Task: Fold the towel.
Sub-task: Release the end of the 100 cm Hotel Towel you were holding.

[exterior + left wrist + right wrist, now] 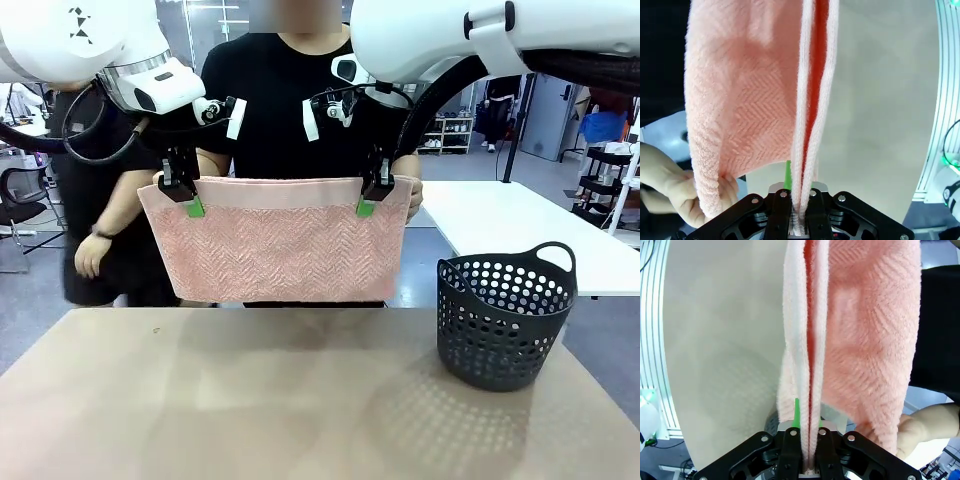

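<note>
Tan table (250, 400) spanned foreground. Black-shirted person (280, 110) stood at far side. Pink towel (275, 240) hung doubled above table, top edge taut, lower edge clear of tabletop. Dark perforated basket (505, 320) sat on table right of towel, apart, bottom hidden by near wall. At top edge, left gripper (191, 206) and right gripper (367, 206) each clamped tight on towel. Person's hands (408, 190) pinched outer corners.

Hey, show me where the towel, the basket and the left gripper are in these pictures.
towel (280, 250), front view, middle of its hanging herringbone face.
basket (500, 335), front view, its perforated front wall.
left gripper (192, 203), front view, green pads pinching the towel's top edge.
</note>
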Controlling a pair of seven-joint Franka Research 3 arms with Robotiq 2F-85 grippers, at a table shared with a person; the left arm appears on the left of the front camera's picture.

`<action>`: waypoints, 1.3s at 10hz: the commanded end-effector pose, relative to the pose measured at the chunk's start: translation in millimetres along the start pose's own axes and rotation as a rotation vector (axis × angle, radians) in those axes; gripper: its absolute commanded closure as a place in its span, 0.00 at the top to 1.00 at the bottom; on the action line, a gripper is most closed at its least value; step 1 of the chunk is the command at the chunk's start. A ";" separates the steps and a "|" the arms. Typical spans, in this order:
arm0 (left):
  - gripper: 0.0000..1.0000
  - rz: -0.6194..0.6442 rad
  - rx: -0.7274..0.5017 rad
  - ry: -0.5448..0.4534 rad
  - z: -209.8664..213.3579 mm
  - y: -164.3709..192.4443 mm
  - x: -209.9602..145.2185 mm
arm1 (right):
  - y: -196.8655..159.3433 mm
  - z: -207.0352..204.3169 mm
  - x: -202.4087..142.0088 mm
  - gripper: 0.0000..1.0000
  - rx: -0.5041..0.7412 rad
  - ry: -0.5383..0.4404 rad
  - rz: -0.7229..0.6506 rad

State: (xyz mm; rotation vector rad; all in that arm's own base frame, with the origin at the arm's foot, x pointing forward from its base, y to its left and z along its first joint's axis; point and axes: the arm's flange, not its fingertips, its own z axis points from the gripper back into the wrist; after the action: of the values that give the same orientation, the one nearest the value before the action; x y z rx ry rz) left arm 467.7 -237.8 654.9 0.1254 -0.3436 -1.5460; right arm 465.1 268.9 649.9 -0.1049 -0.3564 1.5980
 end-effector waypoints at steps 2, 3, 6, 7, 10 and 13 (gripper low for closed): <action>0.00 0.001 0.002 0.001 0.8 0.4 -1.0 | -0.7 0.7 -1.5 0.00 -0.002 0.000 -0.001; 0.00 0.001 0.002 0.001 0.8 0.4 -1.0 | -0.7 0.7 -1.5 0.00 -0.002 0.000 -0.001; 0.00 0.001 0.002 0.001 0.8 0.4 -1.0 | -0.7 0.7 -1.5 0.00 -0.002 0.000 -0.001; 0.00 0.001 0.002 0.001 0.8 0.4 -1.0 | -0.7 0.7 -1.5 0.00 -0.002 0.000 -0.001; 0.00 0.001 0.002 0.001 0.8 0.4 -1.0 | -0.7 0.7 -1.5 0.00 -0.002 0.000 -0.001; 0.00 0.001 0.002 0.001 0.8 0.4 -1.0 | -0.7 0.7 -1.5 0.00 -0.002 0.000 -0.001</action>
State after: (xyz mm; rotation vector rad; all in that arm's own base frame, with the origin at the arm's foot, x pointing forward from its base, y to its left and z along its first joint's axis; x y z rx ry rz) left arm 467.2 -239.0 654.9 0.1255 -0.3437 -1.5482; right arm 465.1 268.9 649.9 -0.1049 -0.3564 1.5980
